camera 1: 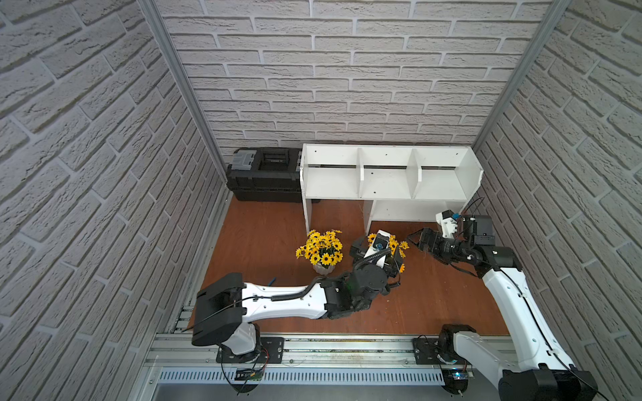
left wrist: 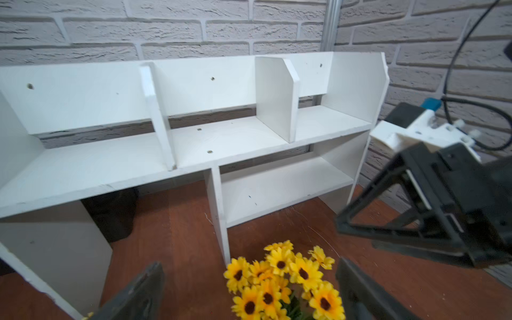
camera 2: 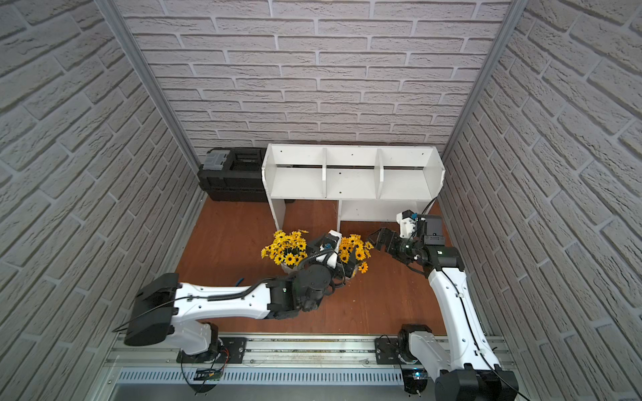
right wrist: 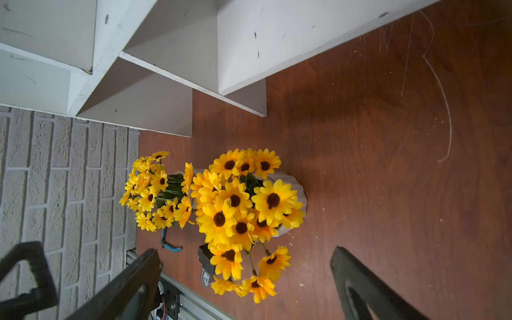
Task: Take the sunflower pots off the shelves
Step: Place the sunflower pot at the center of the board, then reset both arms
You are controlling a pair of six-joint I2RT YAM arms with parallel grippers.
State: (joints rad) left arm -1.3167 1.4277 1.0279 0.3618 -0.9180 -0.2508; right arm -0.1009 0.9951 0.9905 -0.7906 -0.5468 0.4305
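The left pot [camera 1: 322, 268] and the right pot [right wrist: 243, 205] stand side by side on the brown board [camera 1: 264, 243], off the shelves [camera 1: 385, 180]. The left claw [left wrist: 249, 263] is above the right pot's flowers, jaws apart, clear of the pot. The right claw [right wrist: 246, 253] hangs nearby, wide open.
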